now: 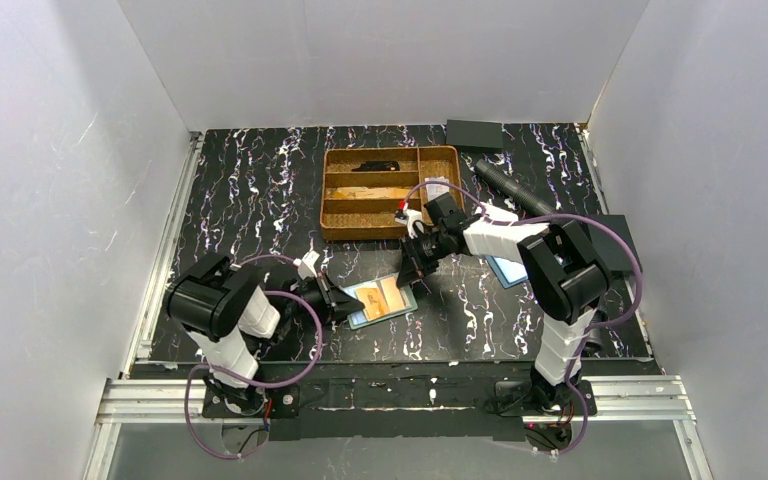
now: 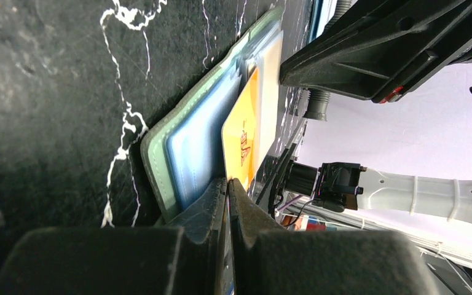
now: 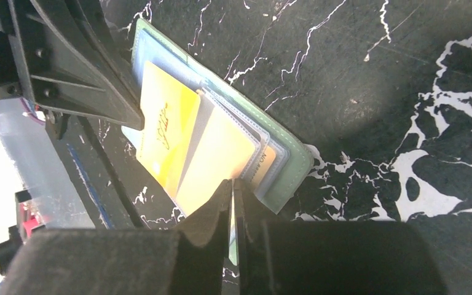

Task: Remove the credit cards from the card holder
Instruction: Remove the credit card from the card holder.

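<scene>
Top external view: flat teal-green rectangular card holder (image 1: 357, 318) lies centre frame, long axis lower left to upper right.
Left gripper (image 1: 338, 300), fingers together, sits at its lower-left end; right gripper (image 1: 409, 268) at the upper-right end rests nearly shut on a thin pale gold plastic card (image 3: 218, 163).

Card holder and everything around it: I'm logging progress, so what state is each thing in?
card holder: open, lying flat
orange card: partly out of a pocket
left gripper: shut on the orange card
right gripper: nearly shut, starting to open at the pale gold card
</scene>
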You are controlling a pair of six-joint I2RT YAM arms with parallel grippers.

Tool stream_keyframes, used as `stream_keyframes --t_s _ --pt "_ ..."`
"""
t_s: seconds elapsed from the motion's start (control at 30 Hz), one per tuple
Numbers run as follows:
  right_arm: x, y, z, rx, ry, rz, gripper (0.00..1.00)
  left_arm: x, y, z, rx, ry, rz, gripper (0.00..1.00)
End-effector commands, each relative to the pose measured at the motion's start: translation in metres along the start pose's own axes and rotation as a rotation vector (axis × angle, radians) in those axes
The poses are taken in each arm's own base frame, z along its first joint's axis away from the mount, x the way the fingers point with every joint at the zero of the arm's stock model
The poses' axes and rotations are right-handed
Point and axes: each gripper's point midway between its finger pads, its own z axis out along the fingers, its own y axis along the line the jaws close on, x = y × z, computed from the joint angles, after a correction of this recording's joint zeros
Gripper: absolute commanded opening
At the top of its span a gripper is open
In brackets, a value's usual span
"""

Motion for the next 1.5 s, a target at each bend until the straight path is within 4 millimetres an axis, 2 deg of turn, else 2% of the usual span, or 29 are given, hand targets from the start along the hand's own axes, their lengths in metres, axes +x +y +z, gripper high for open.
stream_keyframes --t_s 0.0,0.17,0.47,0.67,0.73,0.87,1.03,1.13,1.37,1.47 --pt "0.009 -0.020 -0.010 0.126 0.006 -0.076 0.16 0.003 -0.003 -0.010 0.000 -0.006 0.040 0.00" --pt "-0.005 0.008 -0.027 0.022 -0.054 -0.173 0.29 0.002 -0.012 -0.017 0.005 -0.016 0.092 0.00" --pt "-0.016 0.062 -0.072 -0.220 -0.170 -0.352 0.57 0.000 -0.049 -0.036 0.068 -0.049 0.291 0.00" --pt "-0.009 0.091 -0.088 -0.347 -0.202 -0.428 0.81 -0.002 -0.083 -0.044 0.158 -0.058 0.411 0.00" --pt "-0.009 0.099 -0.092 -0.378 -0.215 -0.430 0.87 -0.002 -0.095 -0.044 0.185 -0.059 0.450 0.00" --pt "-0.011 0.114 -0.099 -0.449 -0.250 -0.399 0.95 -0.001 -0.134 -0.034 0.242 -0.067 0.539 0.00" --pt "-0.014 0.123 -0.104 -0.487 -0.264 -0.366 0.95 0.002 -0.156 -0.032 0.276 -0.090 0.580 0.00" --pt "-0.017 0.128 -0.105 -0.508 -0.266 -0.327 0.90 0.007 -0.171 -0.030 0.301 -0.096 0.603 0.00" --pt "-0.019 0.130 -0.106 -0.519 -0.266 -0.314 0.84 0.009 -0.182 -0.027 0.318 -0.087 0.613 0.00" --pt "-0.020 0.131 -0.107 -0.524 -0.265 -0.315 0.76 0.009 -0.184 -0.026 0.320 -0.087 0.614 0.00"
